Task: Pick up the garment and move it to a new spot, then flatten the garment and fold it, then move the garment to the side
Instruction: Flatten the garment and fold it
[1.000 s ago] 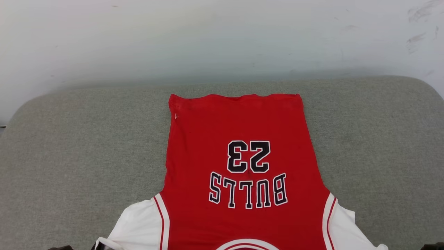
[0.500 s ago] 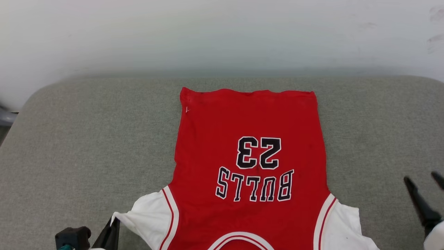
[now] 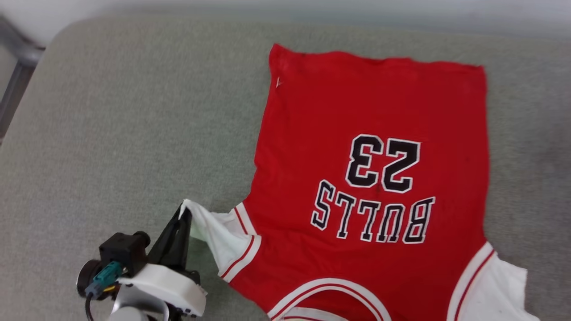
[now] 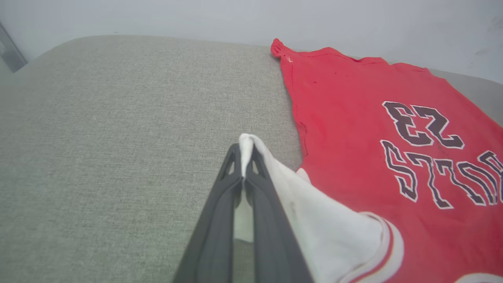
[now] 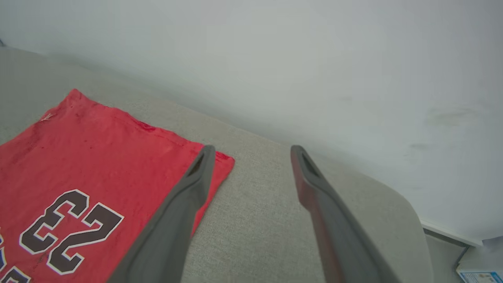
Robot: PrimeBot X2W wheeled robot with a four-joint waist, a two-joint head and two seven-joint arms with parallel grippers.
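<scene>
Red garment [image 3: 374, 111] on grey cushion [image 3: 134, 111], white sleeve [image 3: 218, 236] in clenched left gripper [image 3: 184, 213], right gripper [image 5: 253, 151] agape

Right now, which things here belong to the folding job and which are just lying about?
Job: garment; left gripper, fingers pinching its white sleeve; right gripper, fingers open; grey cushion underneath.
Lying about: metal frame; white wall.
</scene>
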